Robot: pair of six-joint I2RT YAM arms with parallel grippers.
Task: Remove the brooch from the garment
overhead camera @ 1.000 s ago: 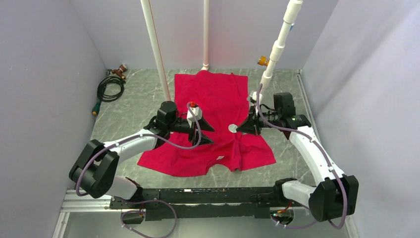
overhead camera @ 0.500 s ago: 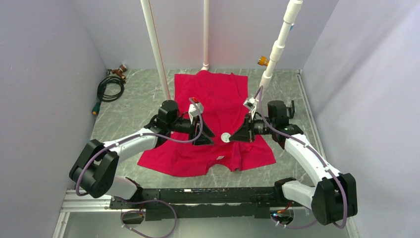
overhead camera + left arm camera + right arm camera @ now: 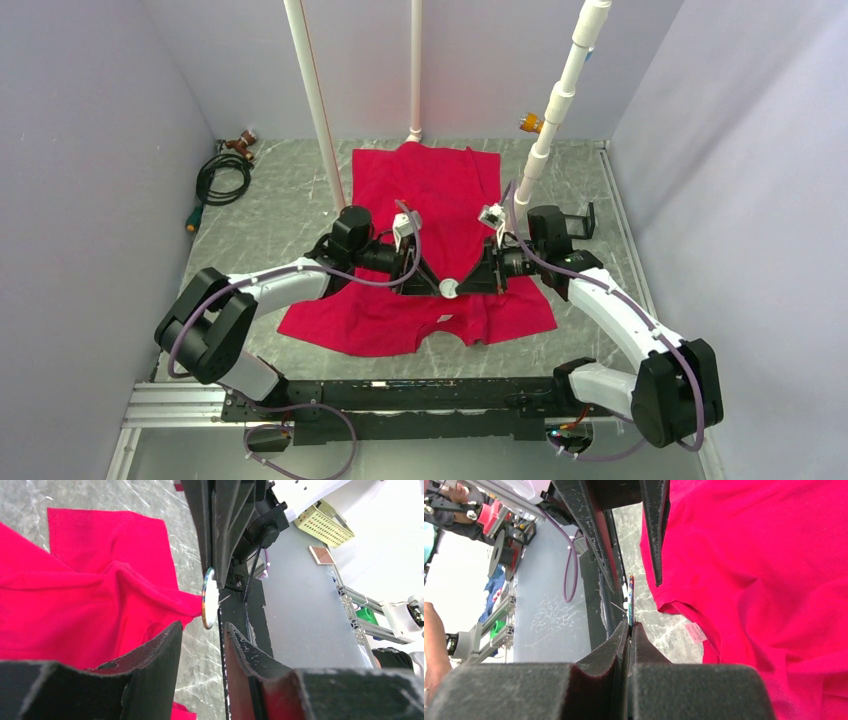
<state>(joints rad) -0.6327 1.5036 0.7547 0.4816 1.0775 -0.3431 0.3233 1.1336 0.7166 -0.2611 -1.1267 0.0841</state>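
Note:
The garment, a red T-shirt [image 3: 430,190], lies spread on the marble table, neckline toward the arms. The brooch [image 3: 450,289], a small pale round disc, is held well above the shirt's near part. My right gripper [image 3: 478,280] is shut on the brooch, which shows edge-on in the right wrist view [image 3: 630,600] between the closed foam pads. My left gripper [image 3: 420,280] is open and faces it from the left. In the left wrist view its two fingers straddle the space just below the brooch [image 3: 210,600]. A fold of the shirt [image 3: 75,605] lies far behind the disc there.
Three white pipes [image 3: 318,100] [image 3: 415,70] [image 3: 560,100] rise at the back of the table. A coiled black cable [image 3: 225,180] lies at the back left. The white neck label [image 3: 696,632] lies at the shirt's near edge. Grey walls enclose the table.
My right gripper moved left and toward the near edge, carrying the brooch. My left gripper moved right to meet it; the two now face each other closely.

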